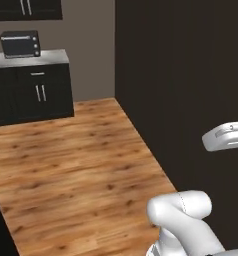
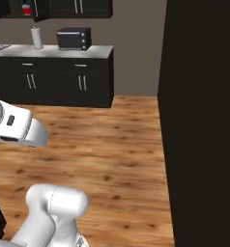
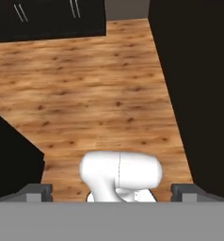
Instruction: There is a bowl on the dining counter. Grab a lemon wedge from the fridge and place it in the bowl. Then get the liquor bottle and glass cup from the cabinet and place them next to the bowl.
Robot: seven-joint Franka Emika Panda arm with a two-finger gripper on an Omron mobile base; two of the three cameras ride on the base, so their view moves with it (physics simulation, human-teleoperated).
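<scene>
In the hand view my gripper [image 3: 111, 193] points down at the wooden floor [image 3: 85, 84]. Its two dark fingertips [image 3: 38, 192] stand far apart at the bottom corners, open, with nothing between them. The liquor bottle [image 2: 26, 8], red with a light blue top, stands inside the black upper cabinet [image 2: 88, 7] at the far left of the right base view. That cabinet does not show in the left base view [image 1: 26, 9]. The bowl, dining counter, lemon wedge, fridge and glass cup are out of view.
A tall dark panel [image 2: 204, 120] walls off the right side. Black lower cabinets [image 2: 54, 82] with a grey top carry a toaster oven [image 2: 74, 38] and a paper towel roll [image 2: 36, 37]. A dark block [image 1: 1, 225] stands at the lower left. Open wooden floor [image 1: 76, 165] lies ahead.
</scene>
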